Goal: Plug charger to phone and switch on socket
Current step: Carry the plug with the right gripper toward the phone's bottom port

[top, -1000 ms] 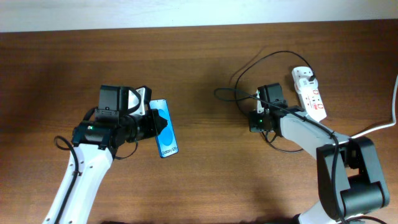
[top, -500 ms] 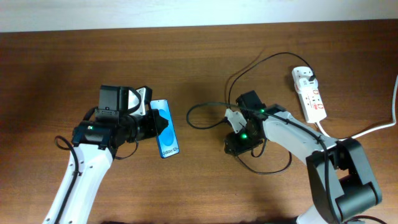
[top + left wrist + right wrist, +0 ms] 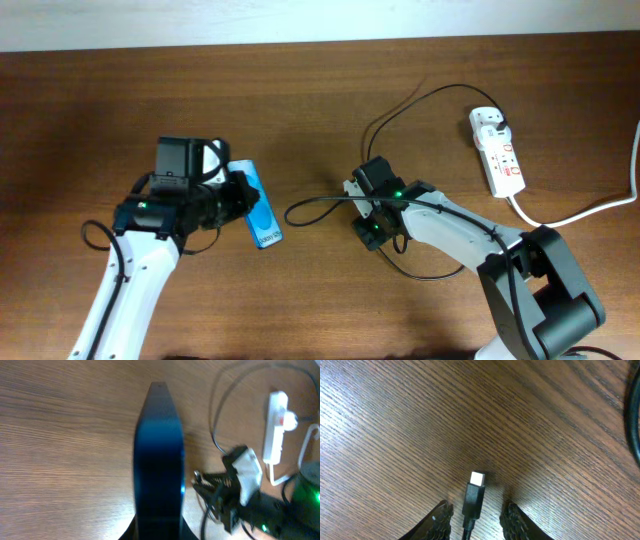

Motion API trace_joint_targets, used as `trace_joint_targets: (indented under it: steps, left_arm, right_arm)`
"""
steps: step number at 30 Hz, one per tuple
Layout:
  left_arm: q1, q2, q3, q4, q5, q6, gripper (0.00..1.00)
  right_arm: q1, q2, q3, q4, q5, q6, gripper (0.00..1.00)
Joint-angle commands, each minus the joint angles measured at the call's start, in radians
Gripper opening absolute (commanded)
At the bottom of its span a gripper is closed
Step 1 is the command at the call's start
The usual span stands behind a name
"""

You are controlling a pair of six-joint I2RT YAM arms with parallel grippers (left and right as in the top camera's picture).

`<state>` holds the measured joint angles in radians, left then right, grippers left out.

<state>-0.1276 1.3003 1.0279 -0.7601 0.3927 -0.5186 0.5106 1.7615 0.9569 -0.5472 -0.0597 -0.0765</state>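
The charger [image 3: 474, 491] tip juts toward 12 o'clock from my right gripper [image 3: 477, 512], not yet pinched, the jaws still closing on it. At 9 o'clock my left gripper [image 3: 238, 200] clamps the phone [image 3: 266, 225] on edge, to offer its port. The socket [image 3: 497, 150] sits at 2 o'clock.

My overhead view is evenly lit from above. The surface [image 3: 320, 110] shows a warm brown, a shade dimmer toward the left side and the lower corners, and the shadows are soft and short. The left wrist view is the poor one, soft all over. The phone [image 3: 159, 460] is a smeared blue-black shape too close to the lens, the socket [image 3: 276, 425] is blown out to a white blur, and a green light [image 3: 306, 485] blooms at the right edge. The right wrist view is crisp: the wood grain reads cleanly, and the tip of the charger [image 3: 474, 494] glares white with a faint shadow around it.
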Motion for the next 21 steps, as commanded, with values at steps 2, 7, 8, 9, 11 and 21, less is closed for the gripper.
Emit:
trace_joint_targets:
  steps: [2,7,8,9,11,21]
  left_arm:
    - [0.101,-0.003,0.004,-0.036,-0.042,-0.037,0.00]
    - [0.101,-0.003,0.004,-0.039,-0.042,-0.037,0.00]
    - [0.101,-0.003,0.004,-0.037,-0.042,-0.037,0.00]
    - [0.101,-0.003,0.004,-0.026,-0.041,-0.037,0.00]
    - [0.101,-0.003,0.004,0.025,-0.003,-0.035,0.00]
    - [0.101,-0.003,0.004,0.129,0.255,-0.458,0.00]
  right_arm:
    - [0.007,0.014,-0.039,0.004,0.031,0.008,0.16]
    - [0.005,0.003,-0.028,-0.022,-0.009,0.093,0.04]
    - [0.005,-0.024,0.000,-0.052,-0.098,0.093,0.04]
    - [0.005,-0.061,0.029,-0.092,-0.178,0.093,0.04]
    - [0.005,-0.190,0.049,-0.149,-0.306,0.093,0.04]
    - [0.193,-0.594,0.048,-0.257,-0.084,0.024,0.04]
